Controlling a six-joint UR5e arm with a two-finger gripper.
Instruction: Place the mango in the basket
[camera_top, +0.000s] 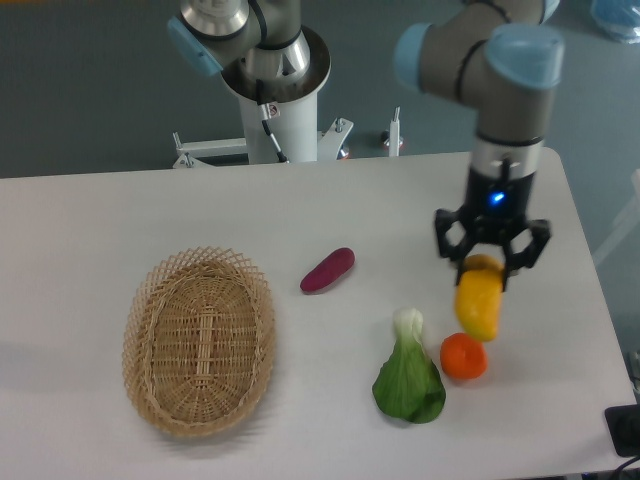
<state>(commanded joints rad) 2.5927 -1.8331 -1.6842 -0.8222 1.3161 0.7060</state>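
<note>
The mango (478, 302) is yellow with an orange upper end and sits at the right of the table, its upper end between the fingers of my gripper (487, 270). The jaws close on that end; whether the mango rests on the table or hangs just above it I cannot tell. The wicker basket (199, 340) lies at the left front of the table, with nothing in it, far to the left of the gripper.
A round orange (464, 357) lies just below the mango. A green bok choy (408, 378) lies to its left. A purple sweet potato (328, 270) lies mid-table between basket and gripper. The arm's base (280, 90) stands at the back.
</note>
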